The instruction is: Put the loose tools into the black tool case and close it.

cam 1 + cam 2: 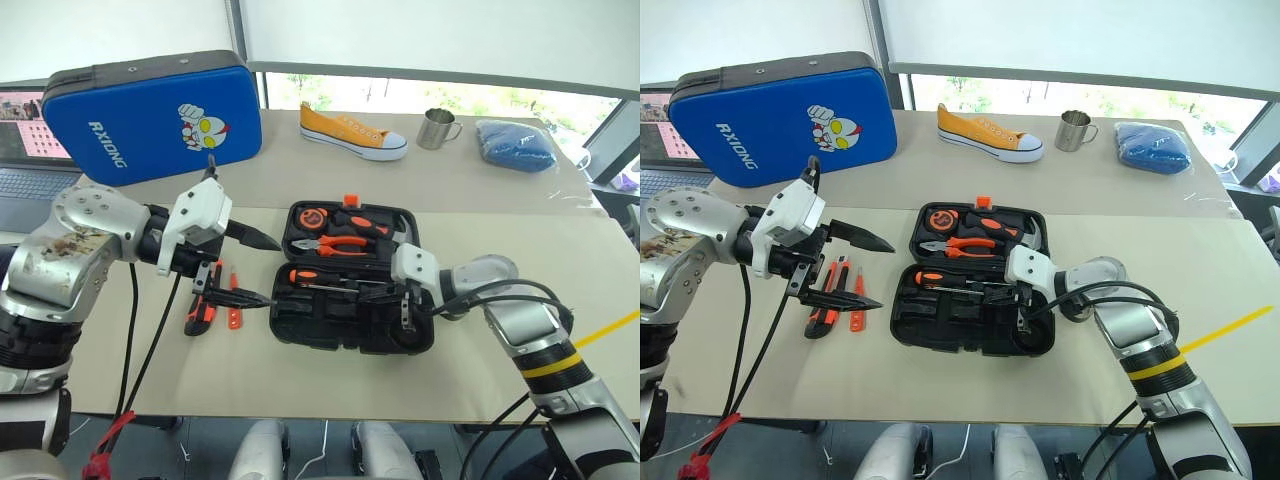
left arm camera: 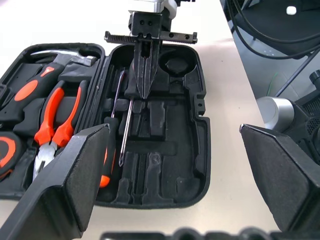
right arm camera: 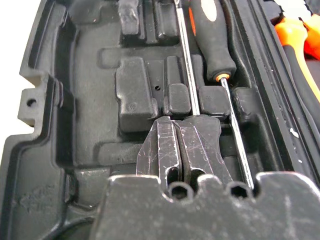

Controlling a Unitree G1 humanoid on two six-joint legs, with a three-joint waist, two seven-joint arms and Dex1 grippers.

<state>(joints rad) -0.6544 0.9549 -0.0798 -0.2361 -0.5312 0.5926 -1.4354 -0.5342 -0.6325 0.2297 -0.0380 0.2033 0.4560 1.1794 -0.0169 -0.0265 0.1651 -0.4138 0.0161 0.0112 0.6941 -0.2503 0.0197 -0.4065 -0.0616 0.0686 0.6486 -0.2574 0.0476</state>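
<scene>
Case [image 1: 352, 325] open, R gripper [image 2: 144, 92] inside (handles half-hidden)

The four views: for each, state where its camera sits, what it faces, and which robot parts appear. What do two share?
Head pair: high, looking down at the tool case and both arms.
Left wrist: along the open left gripper toward the case.
Right wrist: the shut right gripper above the case's slots.
Shared: both wrist views show the screwdriver.
</scene>
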